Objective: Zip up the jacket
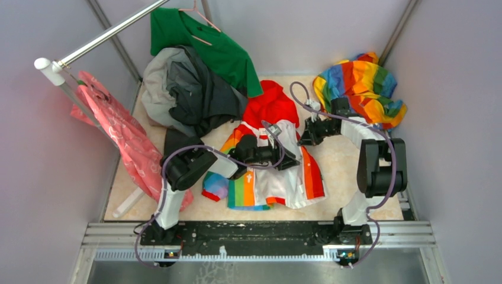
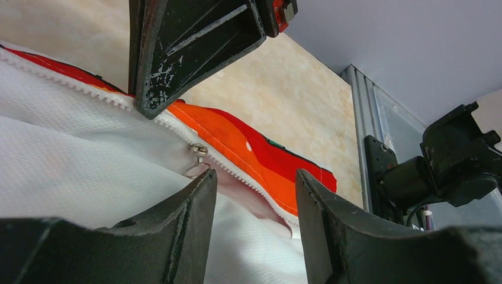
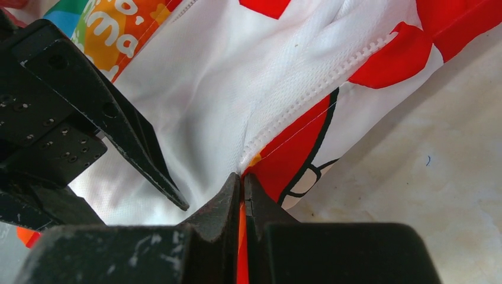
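Note:
The jacket [image 1: 278,180] lies open on the table, white with rainbow panels and its red hood [image 1: 272,103] at the far end. My left gripper [image 1: 283,155] is open over the white front. In the left wrist view its jaws [image 2: 254,180] stand apart with nothing between them. The small metal zipper pull [image 2: 198,157] sits just beyond the left fingertip [image 2: 204,183], on the white zipper teeth beside the orange-red strip [image 2: 248,148]. My right gripper [image 1: 303,140] is shut on the jacket's orange-red front edge [image 3: 278,160], pinched between its fingertips [image 3: 243,183].
A dark grey garment [image 1: 195,94], a green shirt [image 1: 219,47] and a pink garment [image 1: 118,139] on a metal rail [image 1: 106,35] crowd the far left. An all-rainbow cloth [image 1: 361,86] lies at the far right. Grey walls enclose the table.

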